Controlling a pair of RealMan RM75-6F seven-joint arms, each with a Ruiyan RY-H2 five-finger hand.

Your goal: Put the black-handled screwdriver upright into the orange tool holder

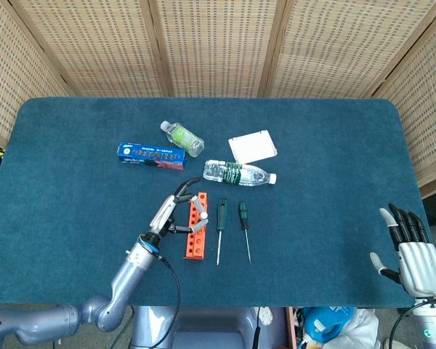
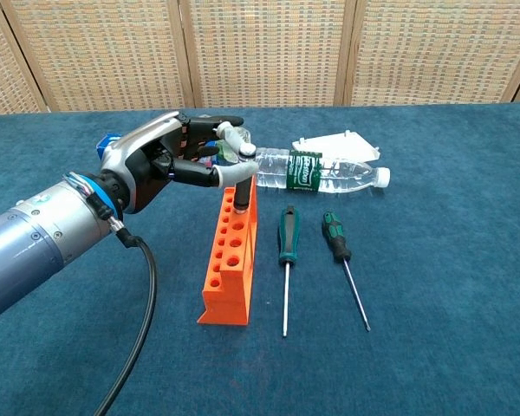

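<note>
The left hand (image 2: 169, 160) pinches the black-handled screwdriver (image 2: 241, 198), which stands upright in the far end of the orange tool holder (image 2: 231, 256). Only the head view shows the right hand (image 1: 409, 249), fingers apart and holding nothing, at the table's (image 1: 327, 218) near right edge.

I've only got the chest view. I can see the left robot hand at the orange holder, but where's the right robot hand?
Observer: The right robot hand is off the table's near right corner, fingers spread, holding nothing.
Operator: The left robot hand blocks what's behind it. What's there?
Observer: A blue box lies flat, with a small green-labelled bottle lying just beyond it.
Operator: And the white thing behind the big bottle?
Observer: A flat white square piece, lying apart from that bottle.
</note>
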